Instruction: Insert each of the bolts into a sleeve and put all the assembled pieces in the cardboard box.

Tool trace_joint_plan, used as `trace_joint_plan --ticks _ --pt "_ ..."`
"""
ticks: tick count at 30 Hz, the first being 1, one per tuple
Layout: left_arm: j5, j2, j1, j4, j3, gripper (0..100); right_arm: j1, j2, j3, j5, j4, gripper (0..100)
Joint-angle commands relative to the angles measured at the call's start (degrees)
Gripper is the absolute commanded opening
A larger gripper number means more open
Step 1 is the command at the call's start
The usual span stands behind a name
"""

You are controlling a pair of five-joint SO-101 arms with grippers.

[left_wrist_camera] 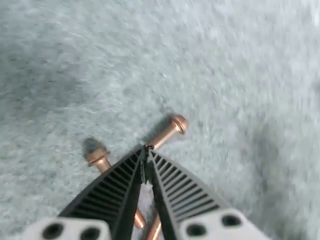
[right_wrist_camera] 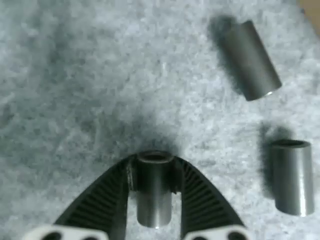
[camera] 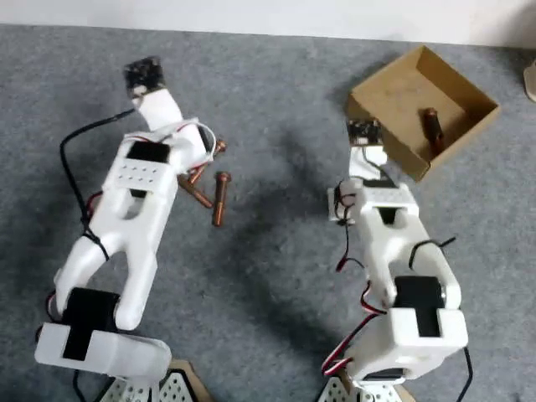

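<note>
Copper bolts [camera: 220, 198] lay in a loose cluster on the grey counter [camera: 276, 100], under and just beside the left gripper [left_wrist_camera: 148, 150], whose fingers were pressed together on nothing. In the high view the clearest bolt ran from 12 to 6 o'clock, head at 12. The left arm was plainly the nearer one, and it would likely need to part its fingers across a shank. The right gripper [right_wrist_camera: 153, 167] was clamped on a dark sleeve [right_wrist_camera: 152, 200], with two spare sleeves [right_wrist_camera: 250, 60] near it. At 1 o'clock from that arm sat the cardboard box [camera: 394, 92], one assembled piece [camera: 432, 127] inside.
</note>
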Motion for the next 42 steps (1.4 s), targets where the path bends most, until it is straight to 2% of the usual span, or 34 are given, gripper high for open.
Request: trace_joint_plan --ticks 1,7,11,19,22,31,37,42 --pt "2.99 -1.01 -1.54 -1.32 -3.30 1 -1.80 -1.19 1.36 1.05 -0.57 0.3" --pt "0.35 -0.92 -3.56 -1.32 0.92 1 -1.80 -1.19 1.36 1.05 -0.57 0.3" --pt "6.77 -0.84 -5.85 -0.88 2.86 1 -1.80 -1.19 1.45 1.05 -0.57 0.3" --pt "12.48 0.92 -6.29 4.40 2.51 1 -1.80 -1.27 1.54 1.05 -0.57 0.3" --pt "13.71 5.41 -6.29 6.86 -0.75 1 -1.80 -1.45 1.63 1.05 -0.57 0.3" --pt "18.46 20.70 -6.29 24.97 -21.49 1 -1.80 -1.45 1.63 1.05 -0.57 0.3" --pt "18.46 24.48 -3.56 30.59 -29.32 1 -1.98 -1.45 1.54 2.99 -0.75 0.3" --pt "18.46 24.84 -1.27 30.51 -29.67 1 -1.98 -1.45 1.54 3.16 -0.75 0.3"
